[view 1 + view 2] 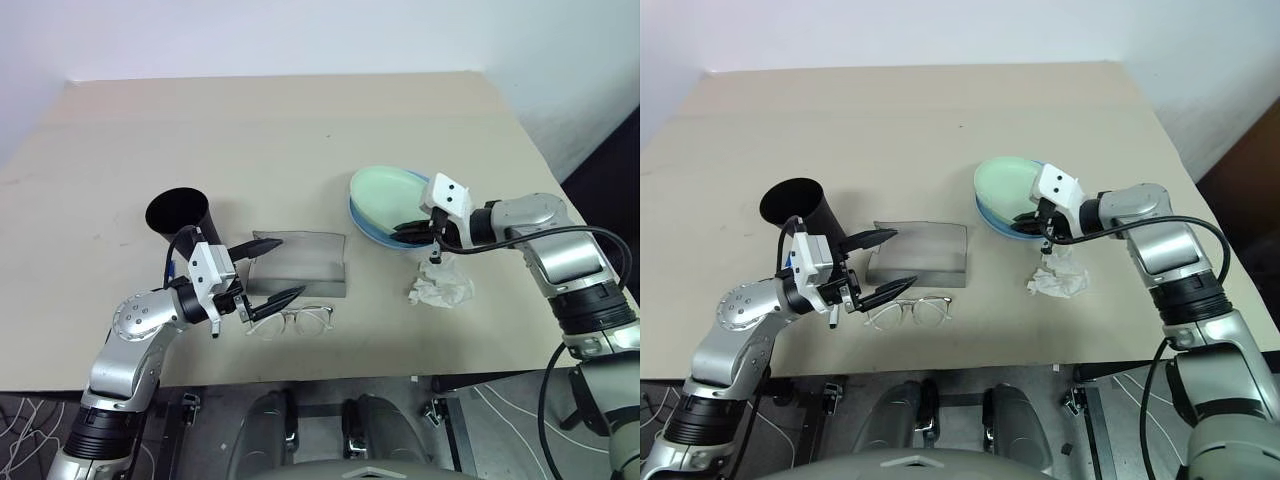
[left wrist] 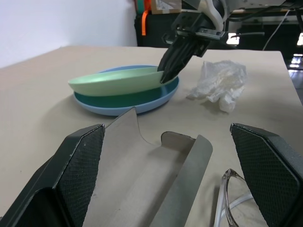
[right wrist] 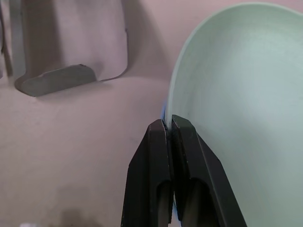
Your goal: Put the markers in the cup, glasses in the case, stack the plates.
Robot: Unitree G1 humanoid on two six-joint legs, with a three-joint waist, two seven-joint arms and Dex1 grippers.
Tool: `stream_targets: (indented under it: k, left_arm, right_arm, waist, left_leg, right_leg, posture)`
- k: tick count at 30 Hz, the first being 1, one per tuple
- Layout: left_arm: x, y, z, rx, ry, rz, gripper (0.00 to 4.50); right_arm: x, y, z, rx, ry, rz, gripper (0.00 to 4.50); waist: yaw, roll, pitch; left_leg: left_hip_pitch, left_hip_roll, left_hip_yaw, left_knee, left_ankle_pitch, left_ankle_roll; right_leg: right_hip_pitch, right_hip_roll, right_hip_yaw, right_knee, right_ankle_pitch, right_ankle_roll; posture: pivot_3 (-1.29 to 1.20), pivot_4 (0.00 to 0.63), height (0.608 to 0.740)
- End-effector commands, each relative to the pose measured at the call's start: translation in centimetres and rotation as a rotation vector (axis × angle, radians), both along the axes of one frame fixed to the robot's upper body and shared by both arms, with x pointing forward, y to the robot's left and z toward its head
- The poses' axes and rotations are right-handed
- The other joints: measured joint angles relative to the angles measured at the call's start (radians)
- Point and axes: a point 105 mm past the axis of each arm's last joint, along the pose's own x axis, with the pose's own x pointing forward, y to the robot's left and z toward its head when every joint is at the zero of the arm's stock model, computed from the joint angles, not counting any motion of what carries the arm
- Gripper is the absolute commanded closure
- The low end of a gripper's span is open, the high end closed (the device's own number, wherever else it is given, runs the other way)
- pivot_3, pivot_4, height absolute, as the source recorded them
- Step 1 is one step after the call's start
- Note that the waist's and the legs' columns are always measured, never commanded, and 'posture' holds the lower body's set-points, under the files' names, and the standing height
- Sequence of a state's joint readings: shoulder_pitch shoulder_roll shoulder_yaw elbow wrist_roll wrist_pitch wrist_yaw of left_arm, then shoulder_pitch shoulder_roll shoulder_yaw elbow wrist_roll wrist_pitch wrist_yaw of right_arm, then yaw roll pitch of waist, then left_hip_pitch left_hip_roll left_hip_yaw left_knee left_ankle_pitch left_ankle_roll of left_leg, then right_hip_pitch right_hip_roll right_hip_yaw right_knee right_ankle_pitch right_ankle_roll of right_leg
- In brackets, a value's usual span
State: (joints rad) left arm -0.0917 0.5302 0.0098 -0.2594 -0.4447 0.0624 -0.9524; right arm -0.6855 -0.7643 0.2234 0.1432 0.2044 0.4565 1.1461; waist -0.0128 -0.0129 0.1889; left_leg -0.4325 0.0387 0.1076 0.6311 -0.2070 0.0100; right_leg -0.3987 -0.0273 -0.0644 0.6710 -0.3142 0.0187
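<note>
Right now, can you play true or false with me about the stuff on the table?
1. The green plate sits tilted on the blue plate. True.
2. The right gripper has its fingers wide open. False: they are pinched shut on the green plate's rim.
3. The glasses are inside the case. False: they lie on the table in front of the open case.
4. The left gripper is open. True.
5. The cup lies on its side. False: it stands upright.

Both plates — mint green plate (image 2: 118,81) on light blue plate (image 2: 124,104) — look like smooth, faintly glossy plastic. By the right gripper (image 1: 412,229), a crumpled white paper wad (image 1: 441,287); the grey case (image 1: 300,262) is matt — the tabletop (image 1: 300,130) too.
</note>
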Motion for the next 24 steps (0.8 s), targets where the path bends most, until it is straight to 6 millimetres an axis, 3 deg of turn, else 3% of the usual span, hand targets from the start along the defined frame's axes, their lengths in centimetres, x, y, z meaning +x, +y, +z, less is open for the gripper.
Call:
stream_targets:
  k: [1,8,12,17,24]
  left_arm:
    - [-0.2,-0.2,1.1,0.007,-0.052,-0.016,0.04]
    - [0.0,-0.2,1.0,0.01,-0.054,-0.02,0.04]
    - [-0.1,-0.2,1.0,0.009,-0.052,-0.02,0.04]
    - [-0.2,-0.2,1.0,0.012,-0.052,-0.017,0.04]
    - [-0.4,-0.2,0.9,0.01,-0.053,-0.012,0.04]
  right_arm:
    - [0.2,-0.2,-0.3,-0.058,-0.037,-0.006,3.78]
    - [0.5,-0.1,0.2,-0.03,-0.069,-0.017,1.45]
    - [-0.1,0.5,2.8,0.114,-0.082,0.007,0.1]
    - [-1.1,-0.3,6.0,0.279,-0.059,0.002,0.05]
    - [-3.3,-2.7,5.2,0.252,0.045,-0.029,0.05]
  waist:
    - [0.0,0.0,0.0]
    - [0.0,0.0,0.0]
    - [0.0,0.0,0.0]
    - [0.0,0.0,0.0]
    - [0.001,0.0,0.0]
  left_leg:
    - [0.0,0.0,0.0,0.0,0.0,0.0]
    - [0.0,0.0,0.0,0.0,0.0,0.0]
    - [0.0,0.0,0.0,0.001,0.0,0.0]
    - [0.0,0.0,0.0,0.0,0.0,0.0]
    - [0.001,0.0,0.0,0.0,0.0,0.0]
  right_leg:
    - [0.0,0.0,0.0,0.0,0.0,0.0]
    - [0.0,0.0,0.0,0.001,0.0,0.0]
    - [0.0,0.0,0.0,0.001,0.0,0.0]
    - [0.0,0.0,0.0,0.001,0.0,0.0]
    - [0.0,-0.001,0.0,0.001,0.0,0.0]
  posture:
    - [0.0,0.15,0.715]
    - [0.0,0.15,0.715]
    - [0.0,0.15,0.715]
    - [0.0,0.15,0.715]
    - [0.0,0.15,0.715]
